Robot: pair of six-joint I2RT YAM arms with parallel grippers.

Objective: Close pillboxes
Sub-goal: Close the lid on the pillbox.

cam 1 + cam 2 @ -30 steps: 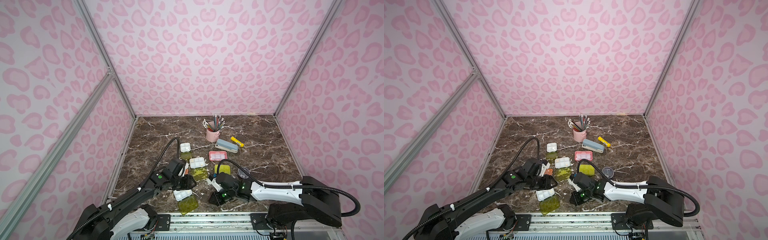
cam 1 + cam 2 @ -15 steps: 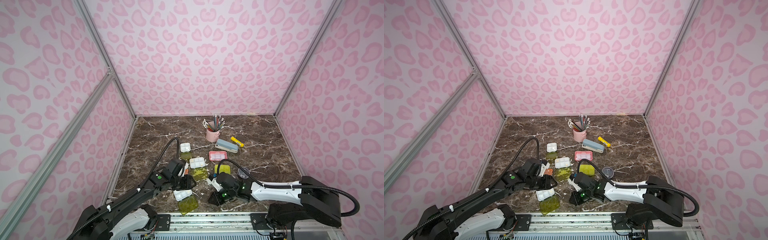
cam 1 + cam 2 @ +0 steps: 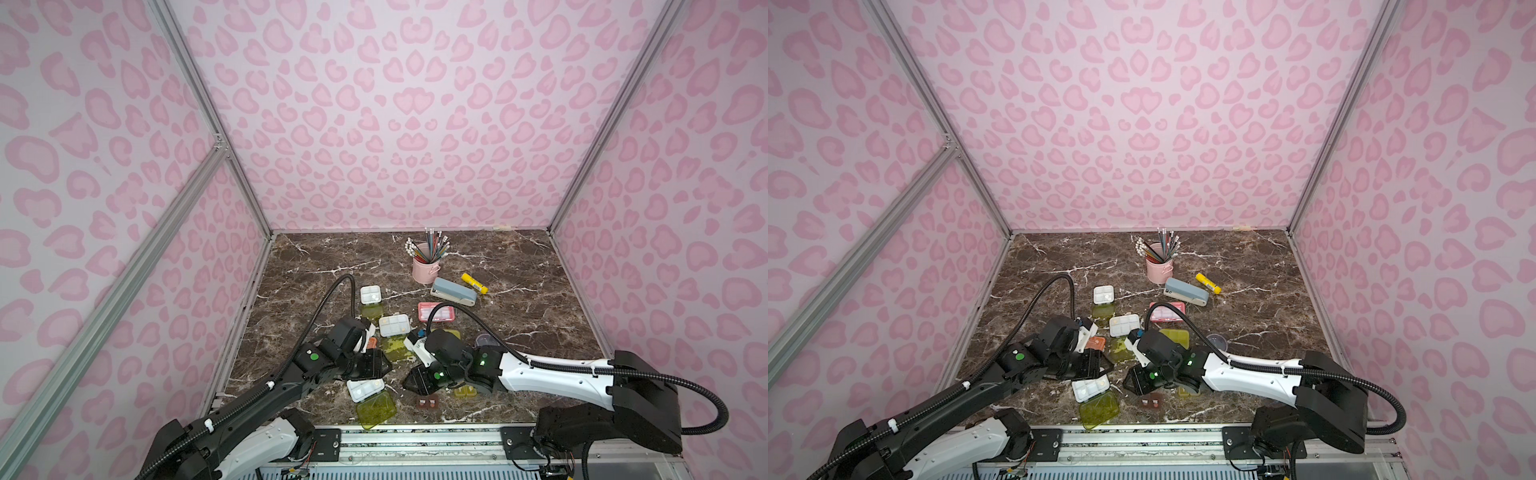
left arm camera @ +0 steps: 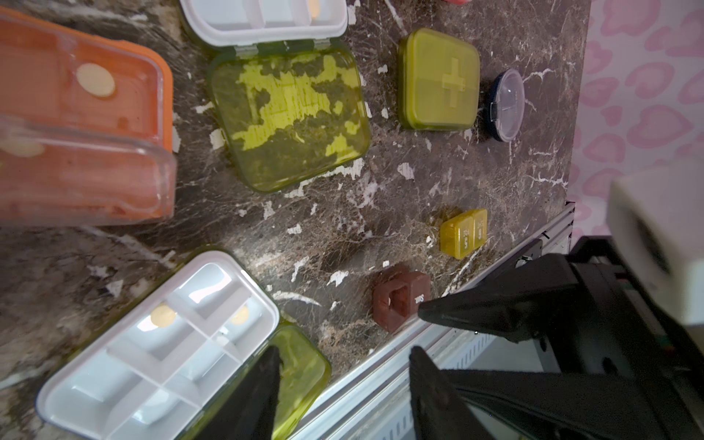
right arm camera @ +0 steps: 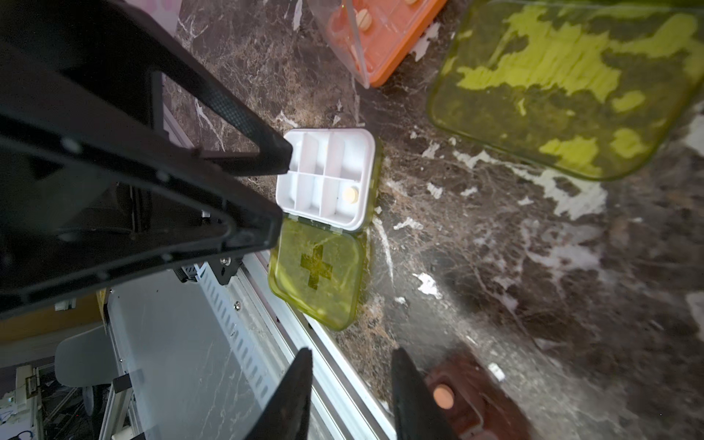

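Brown pillbox is the one in play. It sits near the front edge of the table, long axis running along the front rail, and at least one cell looks open, with a pill showing in the right wrist view. Right gripper is the nearer one: the box lies just beside its fingertips on the front-edge side, outside the gap, not between the jaws. In the left wrist view one right finger tip is at the box's labelled end; touching or just short, can't tell. Jaws partly spread, nothing in them. My read: the next move is a press-down on the open cell, so the tip has to come over it, not alongside. Left gripper is further off, to the left by the front white pillbox, whose yellow-green lid lies flat open. Its jaws are spread and empty, one finger over that lid.
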